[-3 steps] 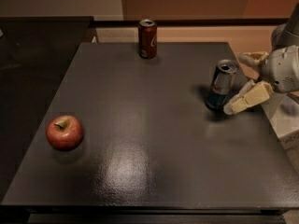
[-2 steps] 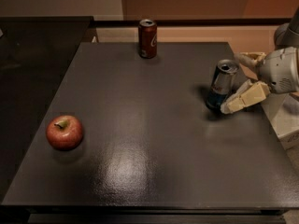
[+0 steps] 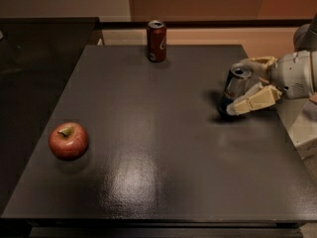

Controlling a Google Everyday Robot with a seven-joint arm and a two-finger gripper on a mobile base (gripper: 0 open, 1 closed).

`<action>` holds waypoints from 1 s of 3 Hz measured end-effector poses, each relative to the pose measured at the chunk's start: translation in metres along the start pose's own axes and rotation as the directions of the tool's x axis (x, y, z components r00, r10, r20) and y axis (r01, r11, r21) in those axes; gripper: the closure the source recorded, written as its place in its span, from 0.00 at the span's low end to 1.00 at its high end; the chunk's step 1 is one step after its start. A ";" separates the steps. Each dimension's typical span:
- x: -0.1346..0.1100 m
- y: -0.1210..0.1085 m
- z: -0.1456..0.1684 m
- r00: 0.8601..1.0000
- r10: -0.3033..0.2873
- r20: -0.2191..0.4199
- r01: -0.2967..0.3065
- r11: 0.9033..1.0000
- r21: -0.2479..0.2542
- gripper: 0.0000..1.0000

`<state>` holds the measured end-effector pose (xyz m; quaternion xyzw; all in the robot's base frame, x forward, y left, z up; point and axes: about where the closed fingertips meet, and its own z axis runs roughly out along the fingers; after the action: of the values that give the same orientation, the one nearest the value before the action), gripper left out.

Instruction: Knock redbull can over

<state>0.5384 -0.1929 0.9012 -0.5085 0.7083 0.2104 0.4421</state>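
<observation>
The redbull can [image 3: 234, 89], slim, silver and blue with an open silver top, stands on the right side of the dark table [image 3: 148, 133] and leans slightly with its top towards the right. My gripper [image 3: 243, 86] reaches in from the right edge. Its cream fingers are spread to either side of the can: one finger [image 3: 260, 62] lies behind the can's top, the other [image 3: 253, 101] crosses in front of its lower part. The fingers are open around the can, at or very near its sides.
A dark red cola can [image 3: 156, 40] stands upright at the table's far edge. A red apple [image 3: 68, 140] sits at the front left. A pale block [image 3: 302, 128] lies just past the table's right edge. A dark counter [image 3: 39, 38] adjoins at the left.
My gripper has shifted a little to the left, with its near finger now further across the redbull can's base. The can has not moved. The apple and cola can have not moved.
</observation>
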 end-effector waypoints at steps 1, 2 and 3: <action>-0.001 0.000 0.004 1.000 0.013 0.004 -0.013 1.000 -0.011 0.39; -0.004 0.001 0.007 1.000 0.015 -0.001 -0.015 1.000 -0.022 0.63; -0.016 0.001 0.011 0.999 -0.027 -0.023 0.027 0.999 -0.021 0.87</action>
<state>0.5435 -0.1757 0.9088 -0.5251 0.7041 0.2060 0.4314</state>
